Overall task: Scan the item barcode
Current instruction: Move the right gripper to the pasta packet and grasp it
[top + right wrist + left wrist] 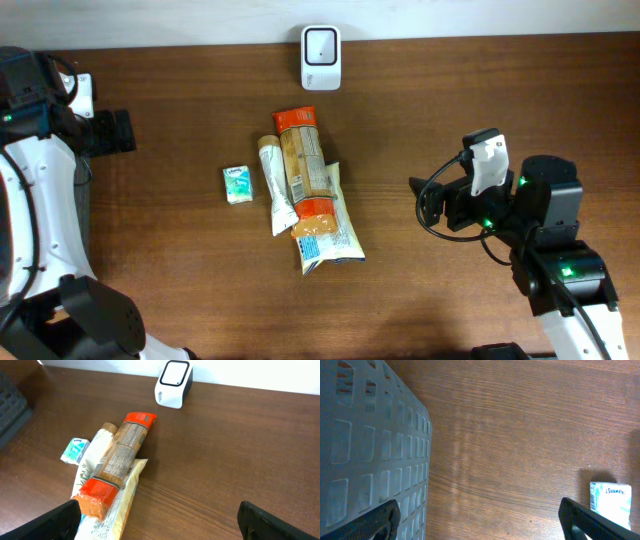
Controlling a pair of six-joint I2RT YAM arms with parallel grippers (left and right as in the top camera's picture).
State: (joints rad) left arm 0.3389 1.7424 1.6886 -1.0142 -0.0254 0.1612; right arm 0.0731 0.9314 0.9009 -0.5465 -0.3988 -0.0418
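Wooden worktop [480, 90] carries overlapping snack packets [305, 190] at centre, the lower ones partly hidden, near the white scanner [321, 44]. Left pincer [480, 527] and right pincer [160, 527] both gape released, their fingertips cropped.

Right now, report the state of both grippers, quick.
Left gripper: open, holding nothing.
Right gripper: open, holding nothing.
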